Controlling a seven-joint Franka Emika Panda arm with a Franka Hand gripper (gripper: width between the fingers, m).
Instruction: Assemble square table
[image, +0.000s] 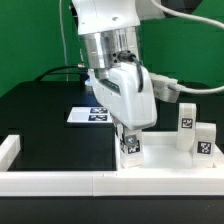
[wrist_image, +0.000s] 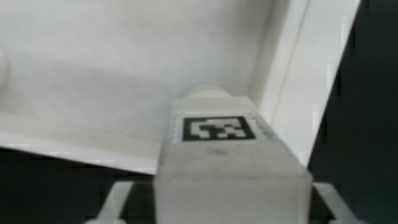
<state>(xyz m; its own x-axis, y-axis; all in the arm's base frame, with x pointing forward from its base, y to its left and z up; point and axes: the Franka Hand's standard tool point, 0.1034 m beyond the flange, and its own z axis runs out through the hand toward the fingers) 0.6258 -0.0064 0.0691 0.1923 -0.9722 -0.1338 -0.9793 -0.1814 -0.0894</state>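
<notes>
My gripper (image: 130, 138) is shut on a white tagged block leg (image: 131, 148) and holds it upright over the near-left corner of the flat white slab (image: 165, 150). I cannot tell whether the leg's lower end touches the slab. In the wrist view the leg (wrist_image: 221, 165) fills the middle, its tag facing the camera, with one finger (wrist_image: 114, 203) pressed on either side of it. My gripper (wrist_image: 221, 200) hangs over the white slab (wrist_image: 125, 75). Two more tagged legs (image: 186, 118) (image: 204, 141) stand upright at the slab's far right.
The marker board (image: 92, 114) lies on the black table behind the arm. A long white L-shaped rail (image: 60, 181) runs along the front edge and turns back at the exterior view's left. Cables trail behind the arm.
</notes>
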